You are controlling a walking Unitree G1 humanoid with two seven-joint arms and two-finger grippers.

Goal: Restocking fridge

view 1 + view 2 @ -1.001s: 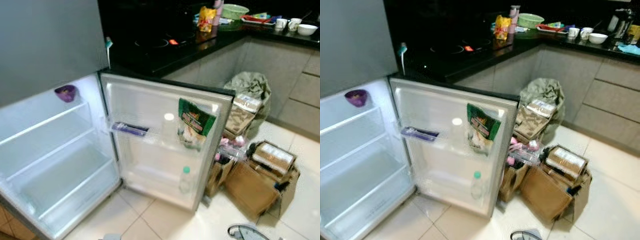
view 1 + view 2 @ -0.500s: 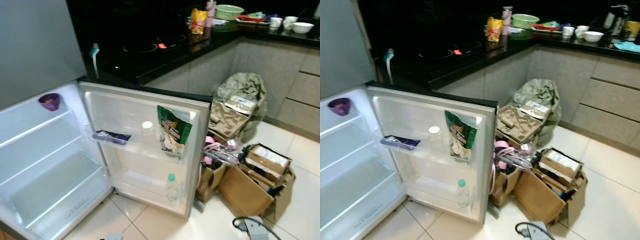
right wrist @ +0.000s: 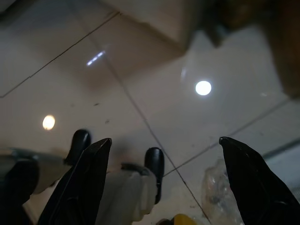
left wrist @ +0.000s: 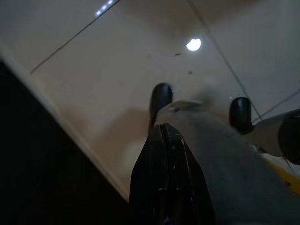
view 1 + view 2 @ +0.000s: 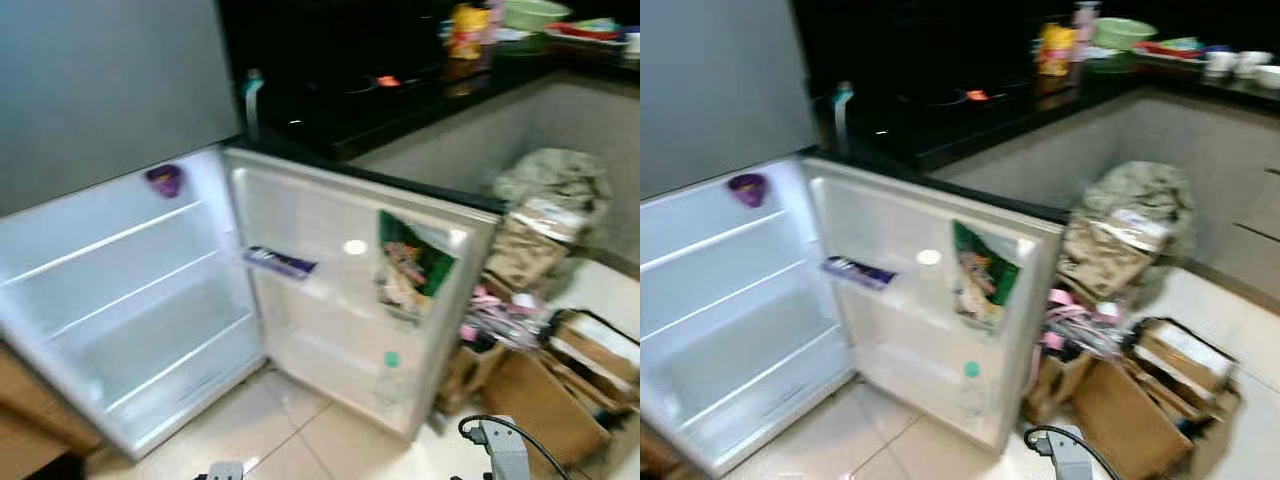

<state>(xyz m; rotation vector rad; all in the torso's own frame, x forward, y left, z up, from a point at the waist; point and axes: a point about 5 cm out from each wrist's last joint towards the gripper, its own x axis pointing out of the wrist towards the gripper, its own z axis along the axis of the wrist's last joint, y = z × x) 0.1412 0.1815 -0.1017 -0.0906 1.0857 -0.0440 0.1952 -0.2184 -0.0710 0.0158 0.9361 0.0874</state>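
Fridge [image 5: 130, 290] stands at the robot's left with its lower door [image 5: 350, 290] swung wide open, lit white inside, wire-edged shelves bare apart from a small purple bowl [image 5: 164, 180] on the top shelf. Door racks hold a flat purple packet [image 5: 280, 262], a white-capped container [image 5: 354, 248], a green snack bag [image 5: 408, 268] and, lower down, a clear bottle with a green cap [image 5: 390, 362]. Print on the bag and packet is too blurred to read. Beside the door on the pale tiled floor [image 5: 890, 450] sit open cardboard boxes [image 5: 1150, 385] of goods and a stuffed grey-green bag [image 5: 1145, 205]. Dark counter [image 5: 970, 110] behind carries a yellow packet [image 5: 1055, 47] and a green bowl [image 5: 1123, 32]. Left gripper [image 4: 165, 133] hangs idle over the floor, fingers pressed together, holding nothing. Right gripper [image 3: 164, 154] hangs idle too, fingers spread wide apart, nothing between them. Robot's black feet [image 3: 154, 161] on the tiles below.
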